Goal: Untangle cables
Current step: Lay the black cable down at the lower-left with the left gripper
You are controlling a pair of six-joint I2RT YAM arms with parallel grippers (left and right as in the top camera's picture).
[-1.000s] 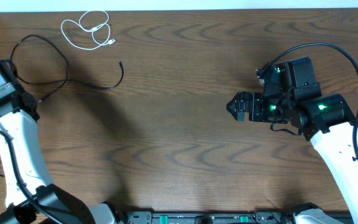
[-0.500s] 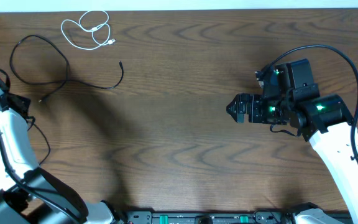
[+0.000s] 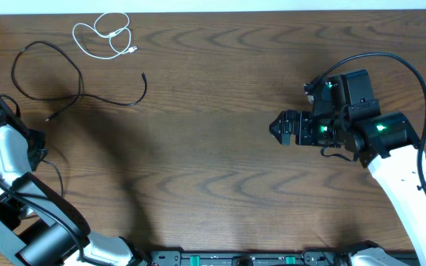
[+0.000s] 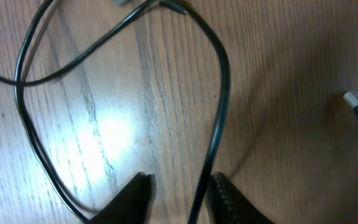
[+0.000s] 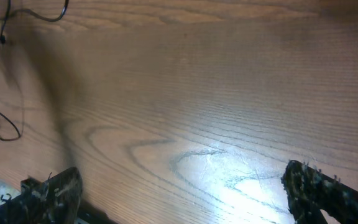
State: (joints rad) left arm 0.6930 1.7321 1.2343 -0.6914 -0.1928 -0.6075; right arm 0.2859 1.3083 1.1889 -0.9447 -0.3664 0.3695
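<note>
A short white cable (image 3: pixel 102 35) lies coiled at the table's far left. Just below it a black cable (image 3: pixel 76 70) makes a loose loop, one plug end (image 3: pixel 143 75) pointing to the back. My left arm (image 3: pixel 6 137) is at the left edge. In the left wrist view my left gripper (image 4: pixel 182 182) stands open low over the wood. A black cable (image 4: pixel 219 81) loops ahead and runs back between the jaws, close against the right finger (image 4: pixel 224 190). My right gripper (image 3: pixel 278 128) hovers wide open at the right, far from all the cables, nothing between its fingers (image 5: pixel 312 183).
A blurred grey plug (image 4: pixel 353 99) lies to the right of the loop in the left wrist view. The thick black arm cable (image 3: pixel 413 74) arcs over the right arm. The table's far edge (image 3: pixel 213 12) runs just behind the white cable.
My left jaws have parted from shut. The left arm has swung lower and closer to the left edge. The right arm has not moved.
</note>
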